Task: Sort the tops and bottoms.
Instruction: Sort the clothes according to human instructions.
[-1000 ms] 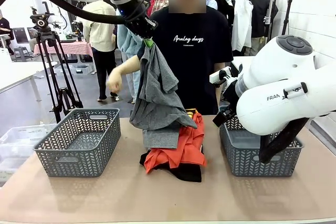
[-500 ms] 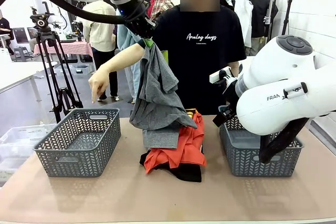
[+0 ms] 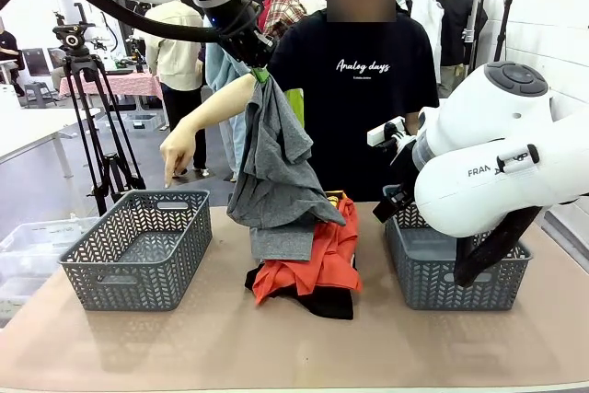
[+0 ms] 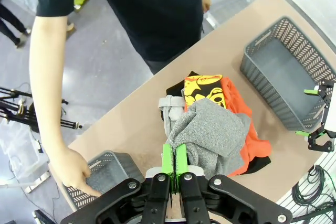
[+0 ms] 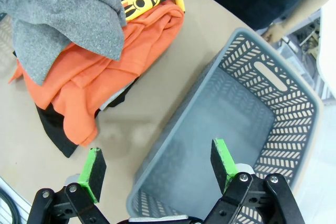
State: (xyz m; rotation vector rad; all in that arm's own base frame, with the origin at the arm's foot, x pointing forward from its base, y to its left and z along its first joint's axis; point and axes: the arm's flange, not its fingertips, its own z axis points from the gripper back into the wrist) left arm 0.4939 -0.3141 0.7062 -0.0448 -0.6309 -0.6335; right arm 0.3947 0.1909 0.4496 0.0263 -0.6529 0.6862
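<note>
Two grey lattice baskets stood on the surface point(image 3: 184, 347), one at each side, with a single pile of four garments between them. At the left basket point(image 3: 138, 260) a person's hand point(image 3: 177, 149) hung over the far rim, fingers down. The left end effector point(image 3: 260, 74) was high above the pile, its green pads pressed together on a corner of the grey T-shirt point(image 3: 276, 163). The shirt hung in a long crumpled drape, its lower end resting on the pile. Under it lay the orange shirt point(image 3: 327, 260), loosely folded, with a yellow-and-black print point(image 4: 205, 87) at its far end. A pale grey piece point(image 4: 167, 111) lay just beside that. The black garment point(image 3: 322, 303), plain, lay at the bottom, touching the surface. The person's black top point(image 3: 350, 117) read "Analog days" in white. The right arm point(image 3: 497, 163) bore the letters "FRA". The right end effector point(image 5: 159, 166) hung over an edge of the right basket point(image 3: 456, 273), pads wide apart, holding nothing.
</note>
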